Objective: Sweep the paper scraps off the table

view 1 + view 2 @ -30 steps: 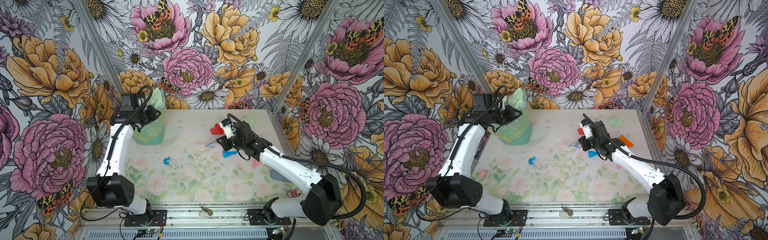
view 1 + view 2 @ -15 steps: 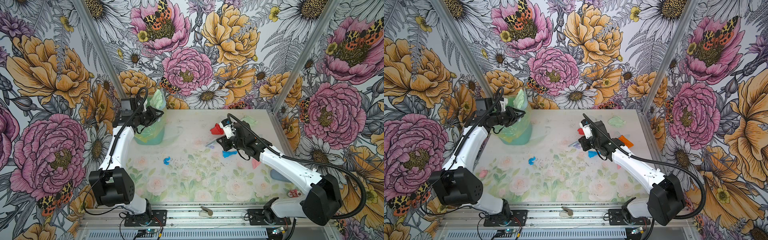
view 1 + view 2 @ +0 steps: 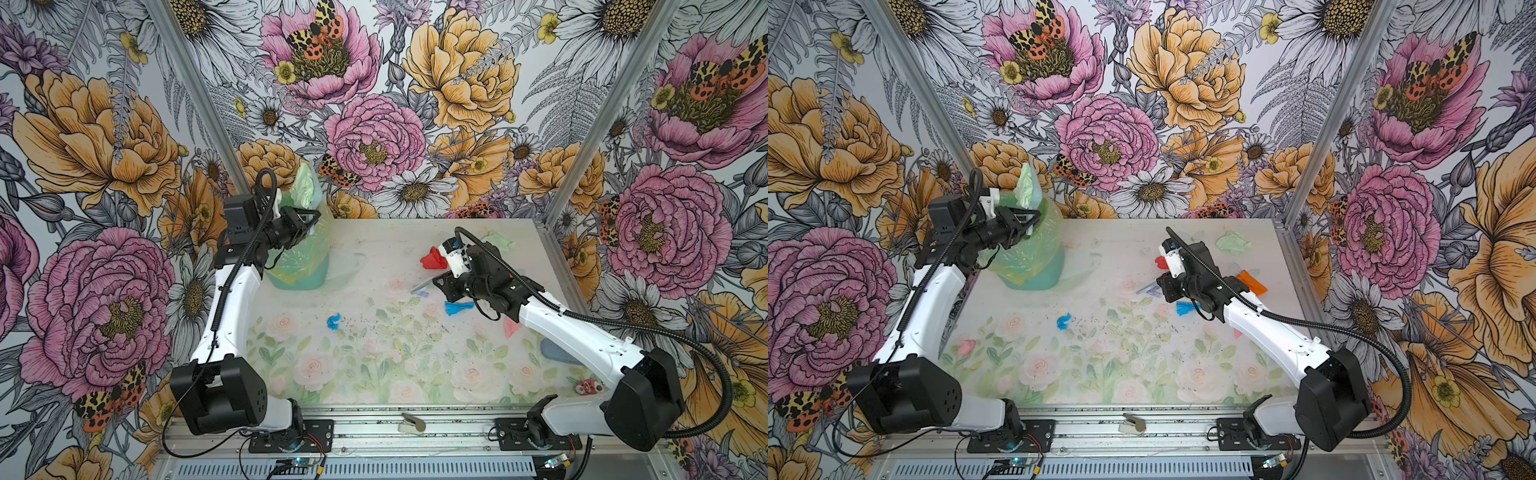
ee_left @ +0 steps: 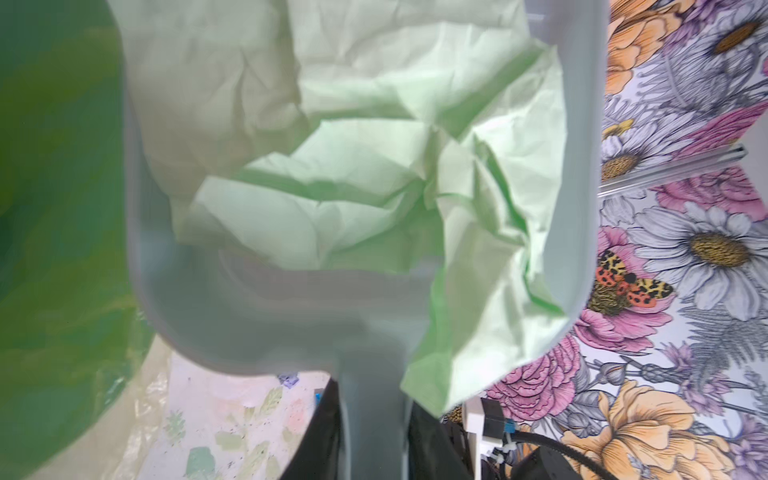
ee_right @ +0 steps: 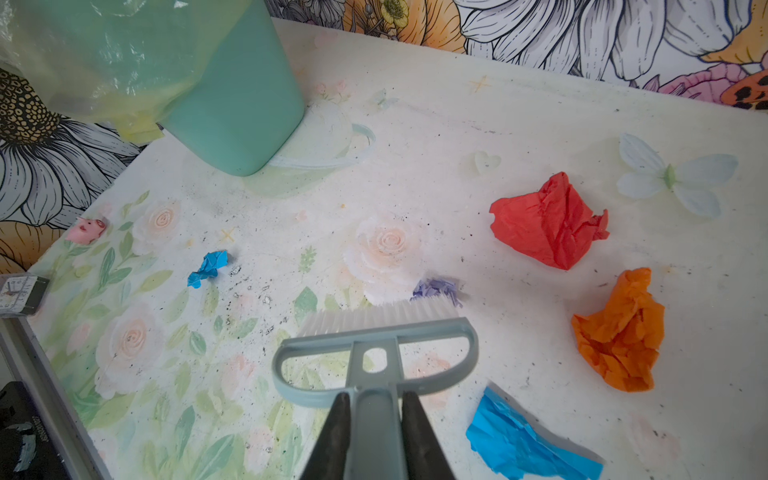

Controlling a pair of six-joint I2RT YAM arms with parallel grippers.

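Lilac scrap [image 5: 436,287] lies just beyond the brush [image 5: 376,338] the fingers [image 5: 334,440] clamp.

Counted are two blue paper scraps [image 3: 1064,321] [image 3: 1185,308], two pale green scraps [image 3: 1232,242] [image 3: 1026,187], one red scrap [image 5: 548,220], one orange scrap [image 5: 619,332], one lilac scrap [image 5: 436,286] and one pink scrap [image 3: 511,328]. One bin [image 5: 245,104], one brush [image 5: 386,334], one dustpan [image 4: 249,311] are shown.

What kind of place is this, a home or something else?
Likely a robot test booth, not a home: a left arm and a right arm bolted to an aluminium rail, flower-printed panels walling in one table, coloured paper scraps lying on it.
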